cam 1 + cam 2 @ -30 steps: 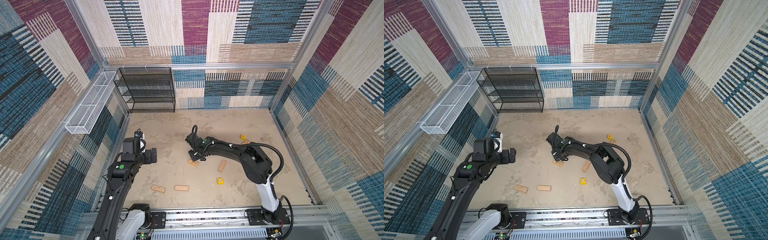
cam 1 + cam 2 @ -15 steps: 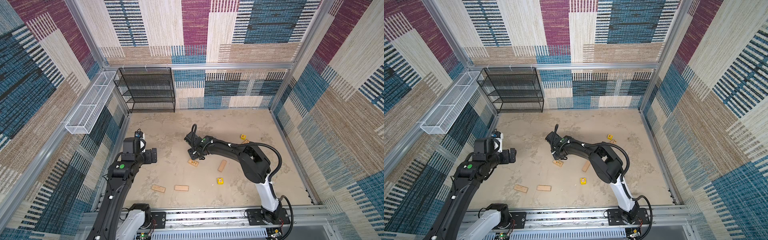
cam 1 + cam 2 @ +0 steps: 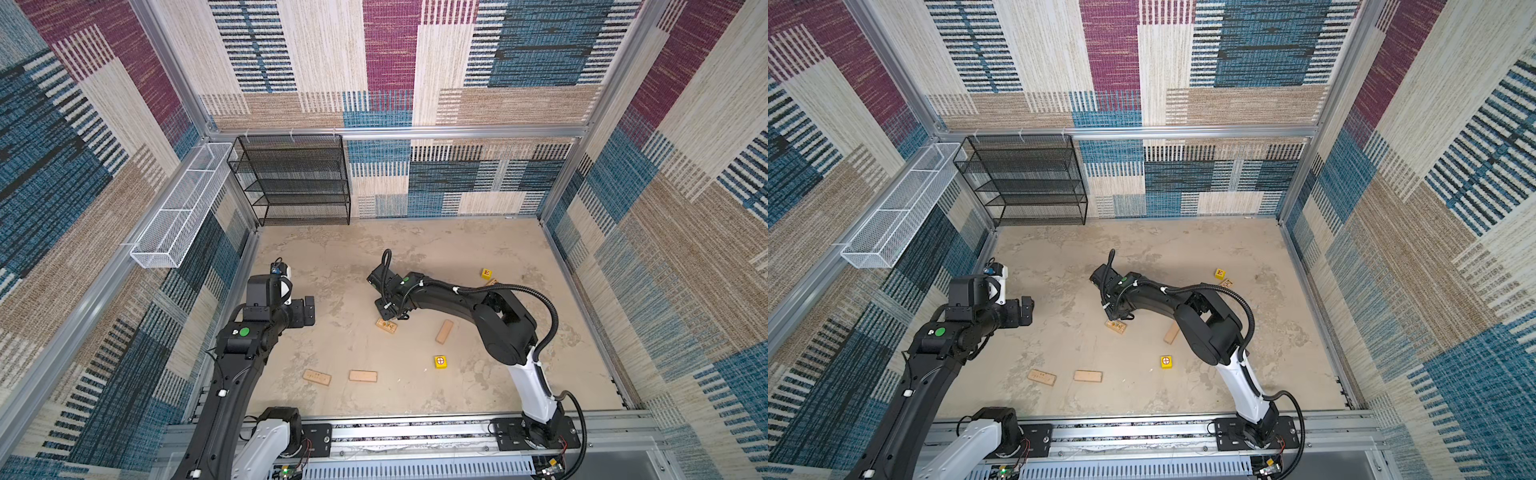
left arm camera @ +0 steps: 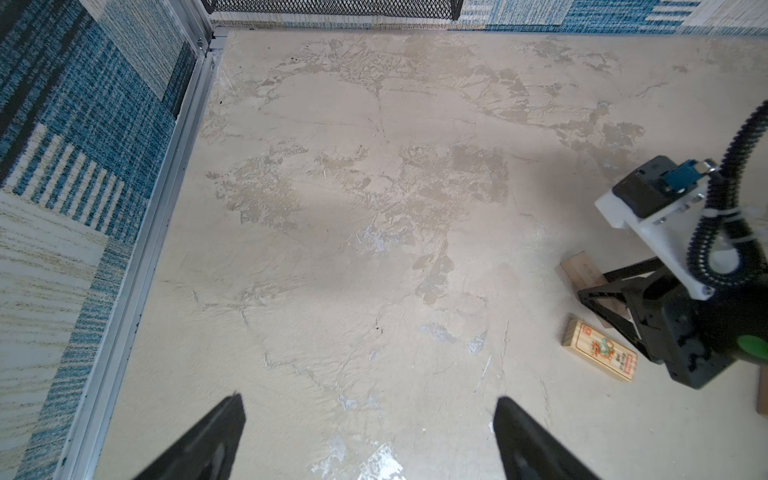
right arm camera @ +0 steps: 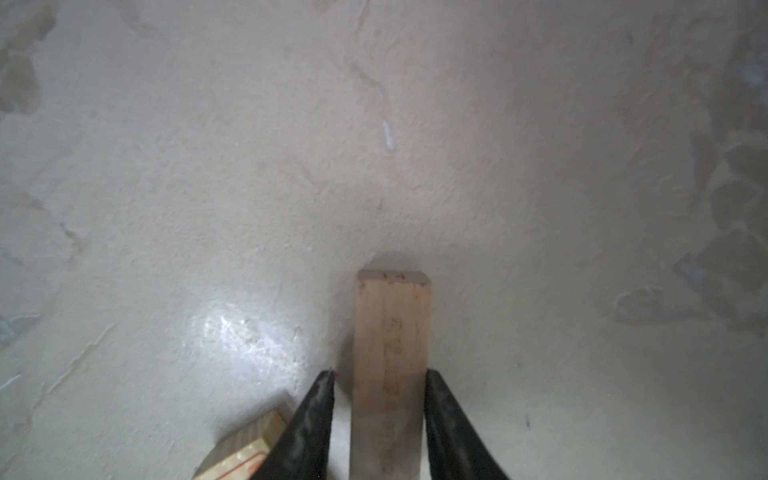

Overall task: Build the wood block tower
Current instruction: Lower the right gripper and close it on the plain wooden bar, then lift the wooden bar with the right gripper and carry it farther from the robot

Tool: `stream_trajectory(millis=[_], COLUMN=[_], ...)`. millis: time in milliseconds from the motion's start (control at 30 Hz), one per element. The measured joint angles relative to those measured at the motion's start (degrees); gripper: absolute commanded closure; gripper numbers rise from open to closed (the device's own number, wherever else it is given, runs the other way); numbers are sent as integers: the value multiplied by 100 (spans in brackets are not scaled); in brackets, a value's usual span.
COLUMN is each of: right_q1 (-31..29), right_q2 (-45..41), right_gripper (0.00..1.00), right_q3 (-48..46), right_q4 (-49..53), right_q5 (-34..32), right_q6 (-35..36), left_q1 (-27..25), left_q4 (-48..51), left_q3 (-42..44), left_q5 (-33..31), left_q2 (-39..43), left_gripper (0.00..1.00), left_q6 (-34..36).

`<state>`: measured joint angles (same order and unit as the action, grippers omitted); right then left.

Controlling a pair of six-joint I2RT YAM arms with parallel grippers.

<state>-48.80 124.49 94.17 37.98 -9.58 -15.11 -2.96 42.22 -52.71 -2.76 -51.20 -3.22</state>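
Right gripper [image 5: 378, 374] has drawn its jaws in around a plain plank [image 5: 390, 332] mid-table, just beside the printed plank [image 3: 386, 326]. One finger touches, the other shows a sliver of gap. Pickup looks imminent, with no tower yet. Left gripper [image 4: 365, 436] hangs spread and empty at left.

A plank [image 5: 390, 353] is placed between the jaws of the right gripper [image 5: 380, 372], with a second plank [image 3: 386, 326] just beside it. Right of these a third plank [image 3: 444, 331] is laid, and a cube [image 3: 441, 361] before it. A fourth plank [image 3: 317, 377] and a fifth plank [image 3: 363, 376] are laid near the front, left of that cube.
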Motion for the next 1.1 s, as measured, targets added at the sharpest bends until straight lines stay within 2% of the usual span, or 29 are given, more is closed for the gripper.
stream_trajectory(millis=[233, 367, 500, 567, 667, 867, 1100], right_q1=[0, 0, 0, 0, 22, 205, 295], right_q2=[55, 55, 52, 35, -63, -433, -702], right_gripper=[74, 76, 90, 92, 100, 100, 100], right_q3=[17, 28, 50, 55, 55, -90, -363], right_q4=[4, 24, 44, 46, 48, -50, -48], right_q5=[2, 7, 72, 76, 114, 575, 925], right_q6=[28, 83, 330, 509, 931, 1888, 3648], left_q1=[0, 0, 0, 0, 0, 0, 0], left_q4=[0, 0, 0, 0, -2, -2, -2], left_q3=[4, 4, 4, 4, 11, 22, 35], left_q5=[9, 11, 9, 9, 9, -7, -9], left_q2=[0, 0, 13, 17, 28, 57, 48], left_gripper=[2, 2, 2, 2, 2, 2, 2], left_q6=[0, 0, 0, 0, 0, 0, 0])
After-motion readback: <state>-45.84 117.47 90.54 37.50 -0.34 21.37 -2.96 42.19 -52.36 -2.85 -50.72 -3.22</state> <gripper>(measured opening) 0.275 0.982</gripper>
